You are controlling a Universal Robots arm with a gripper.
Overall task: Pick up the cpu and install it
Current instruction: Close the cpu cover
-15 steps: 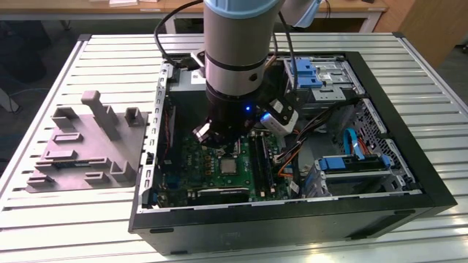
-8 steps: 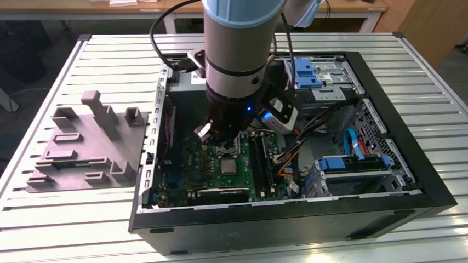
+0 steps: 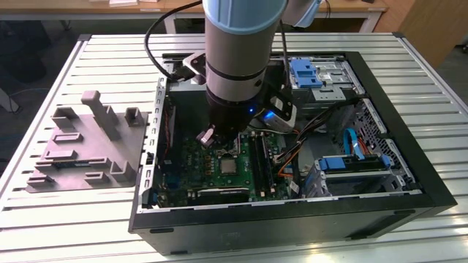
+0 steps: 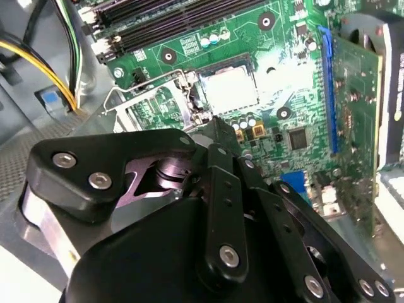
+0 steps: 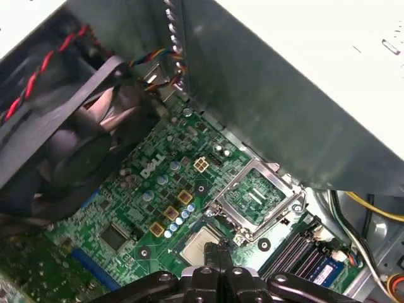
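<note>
The cpu (image 3: 229, 164) lies flat in the socket of the green motherboard (image 3: 186, 170) inside the open computer case. Its pale silvery top also shows in the second wrist view (image 4: 230, 88) and the first wrist view (image 5: 201, 246). The socket's metal load plate (image 5: 259, 199) (image 4: 148, 101) stands hinged open beside it. My gripper (image 3: 228, 147) hangs just above the board next to the socket. Its black fingers (image 5: 213, 252) are pressed together with nothing between them, and their tips (image 4: 213, 125) end close to the cpu's edge.
The black case (image 3: 409, 164) walls in the board. A case fan (image 5: 63, 145) with a red-black wire, an upright expansion card (image 4: 356, 126), memory slots (image 4: 170, 19) and yellow cables (image 4: 44, 63) crowd the socket. A grey moulded holder (image 3: 84, 148) sits outside on the slatted table, at the exterior view's left.
</note>
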